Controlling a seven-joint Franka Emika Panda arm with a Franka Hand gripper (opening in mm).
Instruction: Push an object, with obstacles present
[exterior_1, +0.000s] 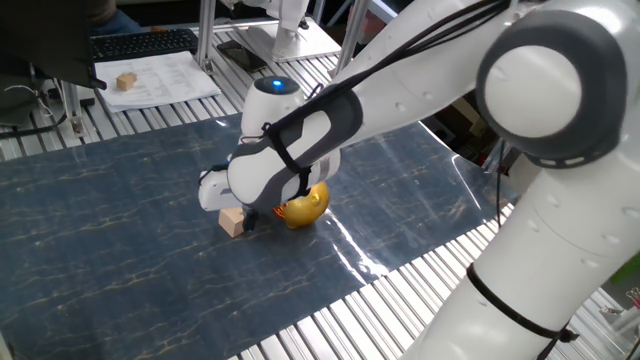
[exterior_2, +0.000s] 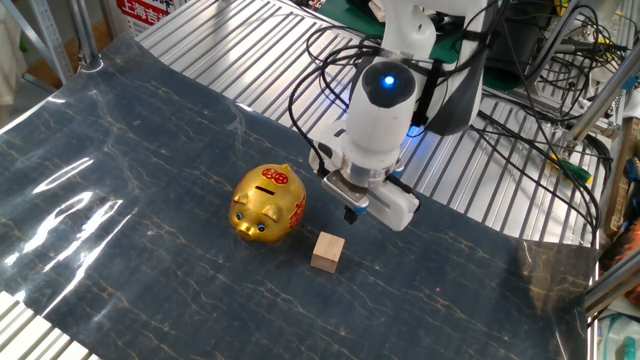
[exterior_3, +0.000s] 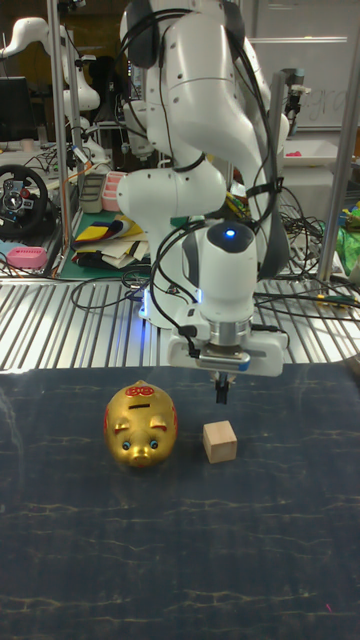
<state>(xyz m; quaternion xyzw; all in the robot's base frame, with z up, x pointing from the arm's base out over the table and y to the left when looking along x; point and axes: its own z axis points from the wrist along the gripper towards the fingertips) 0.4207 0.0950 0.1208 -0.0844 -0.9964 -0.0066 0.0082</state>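
The object, a small tan wooden cube (exterior_1: 233, 221) (exterior_2: 327, 252) (exterior_3: 220, 441), rests on the dark blue marbled mat. An obstacle, a shiny golden pig (exterior_2: 268, 203) (exterior_3: 141, 425) with red markings, stands close beside it; in one fixed view the arm hides part of the pig (exterior_1: 304, 207). My gripper (exterior_2: 350, 214) (exterior_3: 219, 393) points straight down, its dark fingers pressed together and holding nothing. It hovers just behind the cube, a short gap away from it and slightly above the mat. The arm covers most of the gripper (exterior_1: 250, 216) in one fixed view.
A like wooden cube (exterior_1: 125, 81) lies on white papers beside a keyboard (exterior_1: 140, 42), off the mat. Ribbed metal table (exterior_2: 250, 50) surrounds the mat (exterior_2: 120, 150). Cables (exterior_2: 540, 130) and clutter lie behind the arm. A folded plastic edge (exterior_1: 470, 190) borders the mat.
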